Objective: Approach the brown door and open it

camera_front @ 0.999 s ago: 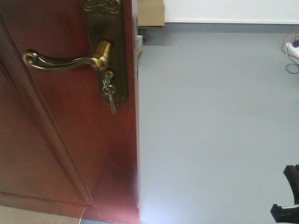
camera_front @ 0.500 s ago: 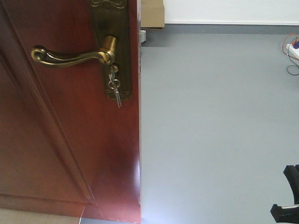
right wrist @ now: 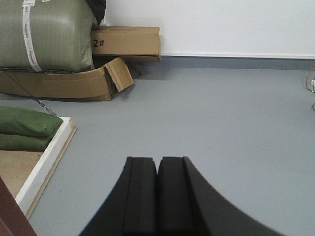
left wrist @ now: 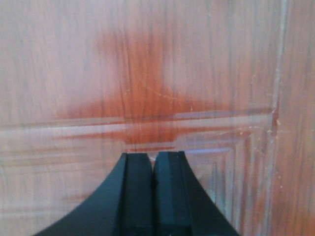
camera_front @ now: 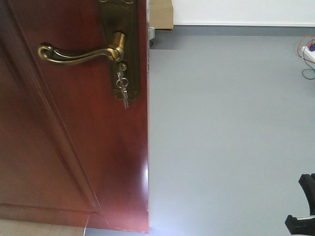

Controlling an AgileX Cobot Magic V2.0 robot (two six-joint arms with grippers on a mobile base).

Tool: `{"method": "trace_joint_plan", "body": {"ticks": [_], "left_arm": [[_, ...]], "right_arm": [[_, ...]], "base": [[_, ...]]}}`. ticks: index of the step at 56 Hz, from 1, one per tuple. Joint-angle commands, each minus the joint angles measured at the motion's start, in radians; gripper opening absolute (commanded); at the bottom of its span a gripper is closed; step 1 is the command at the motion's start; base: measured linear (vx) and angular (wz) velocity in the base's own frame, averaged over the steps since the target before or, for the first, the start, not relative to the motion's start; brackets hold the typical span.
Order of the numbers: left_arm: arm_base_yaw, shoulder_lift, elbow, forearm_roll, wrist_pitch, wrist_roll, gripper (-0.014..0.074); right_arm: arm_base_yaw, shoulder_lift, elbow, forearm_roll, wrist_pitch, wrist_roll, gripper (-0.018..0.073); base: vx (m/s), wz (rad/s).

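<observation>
1. Since a second ago, the brown door [camera_front: 74, 147] has slid slightly right and up in the front view, its lever handle [camera_front: 81, 53] now sitting higher and nearer the top of the picture.
2. Filling the left half of the front view, the door stands with its free edge against grey floor [camera_front: 231, 137]; keys [camera_front: 123, 88] dangle from the brass plate [camera_front: 120, 29] below the lever.
3. Left pincer [left wrist: 152, 162] is clenched, pads together and gripping nothing, its tips close to the glossy door panel; contact cannot be judged.
4. Right pincer [right wrist: 157, 169] is likewise clenched and empty, pointing over open floor.
5. Beyond it lie a white wooden frame [right wrist: 47, 157], green sacks [right wrist: 24, 128], a wrapped green bale [right wrist: 47, 34] and cardboard boxes [right wrist: 125, 42] along the wall.
</observation>
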Motion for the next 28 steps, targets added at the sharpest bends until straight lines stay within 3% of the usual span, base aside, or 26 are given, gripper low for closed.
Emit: {"method": "trace_joint_plan", "body": {"ticks": [1,21,25,28], "left_arm": [[-0.003,-0.010,-0.029,-0.004,0.015,-0.006,-0.0006],[-0.003,-0.010,-0.029,0.000,-0.013,-0.025,-0.0006],[-0.003,-0.010,-0.029,0.059,-0.017,-0.082,-0.0006],[-0.003,-0.011,-0.030,0.174,-0.011,-0.177,-0.0006]], "right_arm": [[0.001,-0.006,0.003,-0.003,-0.077,-0.008,0.0000],[0.001,-0.006,0.003,-0.003,-0.083,-0.008,0.0000],[0.001,-0.006,0.003,-0.003,-0.082,-0.008,0.0000],[0.001,-0.006,0.003,-0.003,-0.080,-0.008,0.0000]], "base": [[0.00,0.00],[0.00,0.00],[0.00,0.00],[0.00,0.00]]}}
